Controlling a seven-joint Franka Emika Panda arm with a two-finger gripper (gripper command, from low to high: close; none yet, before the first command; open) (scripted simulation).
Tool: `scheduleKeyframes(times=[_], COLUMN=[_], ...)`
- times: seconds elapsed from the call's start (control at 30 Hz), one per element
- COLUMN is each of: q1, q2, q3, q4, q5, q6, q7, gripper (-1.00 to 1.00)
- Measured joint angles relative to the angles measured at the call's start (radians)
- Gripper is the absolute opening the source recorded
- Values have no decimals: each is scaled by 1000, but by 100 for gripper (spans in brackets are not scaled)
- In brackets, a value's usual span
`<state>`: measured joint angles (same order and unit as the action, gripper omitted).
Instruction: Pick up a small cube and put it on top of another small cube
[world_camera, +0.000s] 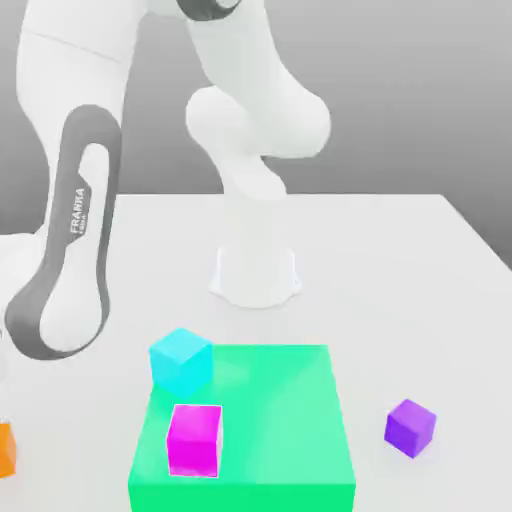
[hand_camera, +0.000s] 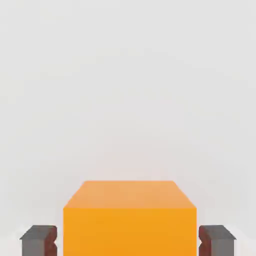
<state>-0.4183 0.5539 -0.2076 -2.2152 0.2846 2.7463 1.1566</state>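
Observation:
The small orange cube (hand_camera: 129, 220) sits between the two dark fingers (hand_camera: 39, 241) of my gripper (hand_camera: 128, 241), which are open on either side of it, not yet touching it, on the white table. In the exterior view the same orange cube (world_camera: 5, 450) lies at the far left edge, low down, with the arm reaching down toward it. The small purple cube (world_camera: 410, 427) rests on the table at the exterior view's right, far from the gripper.
A flat green slab (world_camera: 270, 400) lies in the front middle, with a magenta cube (world_camera: 195, 440) on it and a cyan cube (world_camera: 181, 360) at its back left corner. The robot's white base (world_camera: 255, 275) stands behind it.

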Motion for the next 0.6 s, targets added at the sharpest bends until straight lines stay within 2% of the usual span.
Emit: scheduleKeyframes(times=[0.1, 0.27, 0.6], q1=[1, 48, 168], q2=[-4, -164, -529], q3=[-2, -52, 30], q4=[-1, -47, -244], q5=[-2, -75, -220], q6=[-3, -115, -270], q7=[2, 37, -174], gripper=[-100, -100, -100])
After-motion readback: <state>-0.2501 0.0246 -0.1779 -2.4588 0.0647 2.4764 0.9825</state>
